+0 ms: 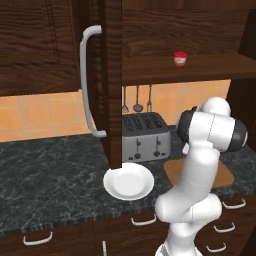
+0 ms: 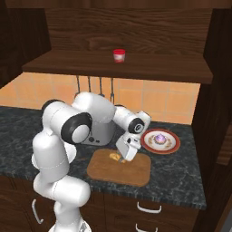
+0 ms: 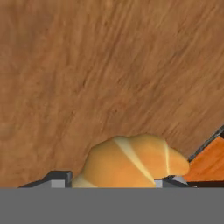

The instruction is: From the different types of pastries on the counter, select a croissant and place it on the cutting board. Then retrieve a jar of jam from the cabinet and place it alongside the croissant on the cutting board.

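Croissant (image 3: 131, 164) sits low in the hand view, lying on the cutting board (image 2: 136, 174) with a dark finger tip at each side of it; whether the jaws clamp it or stand just apart, I cannot tell. Going from largest down: the cabinet (image 1: 112, 85) door hangs open at upper centre of the left base view, the counter (image 1: 50, 170) runs beneath, the gripper (image 2: 123, 158) dips onto the board (centre of the right base view), and the jar of jam (image 2: 118, 55) stands on the shelf above.

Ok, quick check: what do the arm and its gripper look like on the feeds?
The arm is glossy white, built of rounded tubular links with dark black bands at the joints. The gripper has a boxy white hand and two small dark-grey finger tips. No cables are visible, but a pale ring marks the black wrist cap.
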### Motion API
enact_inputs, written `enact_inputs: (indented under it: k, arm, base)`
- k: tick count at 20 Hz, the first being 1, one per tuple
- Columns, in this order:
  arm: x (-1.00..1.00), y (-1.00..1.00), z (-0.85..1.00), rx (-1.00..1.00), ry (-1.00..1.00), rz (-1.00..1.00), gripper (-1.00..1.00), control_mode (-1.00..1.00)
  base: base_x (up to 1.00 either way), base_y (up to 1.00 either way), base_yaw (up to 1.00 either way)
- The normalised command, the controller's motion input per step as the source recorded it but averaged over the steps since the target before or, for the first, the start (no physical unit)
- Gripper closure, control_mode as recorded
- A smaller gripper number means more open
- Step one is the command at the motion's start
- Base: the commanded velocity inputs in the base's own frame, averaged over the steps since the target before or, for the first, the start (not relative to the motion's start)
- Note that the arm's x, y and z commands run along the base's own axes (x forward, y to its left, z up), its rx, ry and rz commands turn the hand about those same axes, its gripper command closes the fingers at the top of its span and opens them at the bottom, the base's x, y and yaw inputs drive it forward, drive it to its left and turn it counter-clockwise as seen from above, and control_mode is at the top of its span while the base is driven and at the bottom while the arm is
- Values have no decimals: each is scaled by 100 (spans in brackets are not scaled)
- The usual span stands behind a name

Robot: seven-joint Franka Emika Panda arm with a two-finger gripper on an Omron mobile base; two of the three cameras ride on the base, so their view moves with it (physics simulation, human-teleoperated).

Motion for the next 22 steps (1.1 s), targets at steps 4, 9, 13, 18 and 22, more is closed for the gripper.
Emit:
enact_inputs:
  k: [4, 9, 13, 18, 22]
  arm:
    - [-20, -1, -11, 27, -38, 0, 100, -100]
    - [-3, 14, -3, 22, -32, 0, 100, -100]
    - [-27, 25, 0, 8, -23, 0, 100, -100]
    - [-33, 53, 6, 1, -17, 0, 100, -100]
    - [26, 52, 5, 0, -7, 0, 100, -100]
  base:
    - [0, 0, 0]
    - [0, 0, 0]
    - [0, 0, 0]
    - [0, 0, 0]
    - [0, 0, 0]
